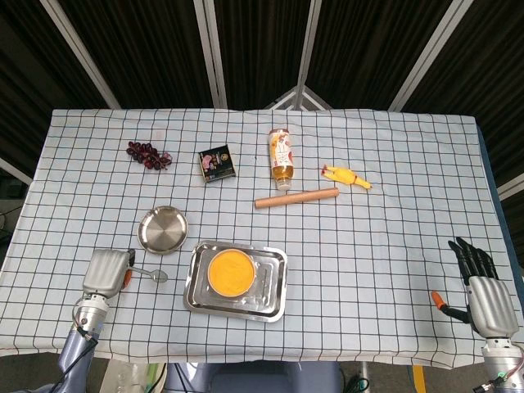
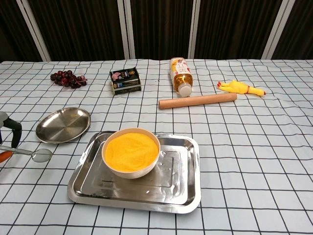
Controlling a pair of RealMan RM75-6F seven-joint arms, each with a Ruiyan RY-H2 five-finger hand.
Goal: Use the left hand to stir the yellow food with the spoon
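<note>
A white bowl of yellow food (image 1: 229,272) (image 2: 130,152) stands in the left part of a steel tray (image 1: 274,293) (image 2: 181,171). My left hand (image 1: 106,272) (image 2: 9,134) is left of the tray and holds a metal spoon (image 1: 150,273) (image 2: 34,154) by its handle. The spoon's bowl points right, toward the tray, and seems lifted just off the cloth. My right hand (image 1: 480,286) hovers at the table's near right corner, fingers spread, holding nothing.
A small steel plate (image 1: 162,230) (image 2: 63,124) lies just behind the spoon. Further back are grapes (image 1: 148,154), a dark box (image 1: 217,163), a lying bottle (image 1: 282,157), a rolling pin (image 1: 295,198) and a yellow rubber chicken (image 1: 345,176).
</note>
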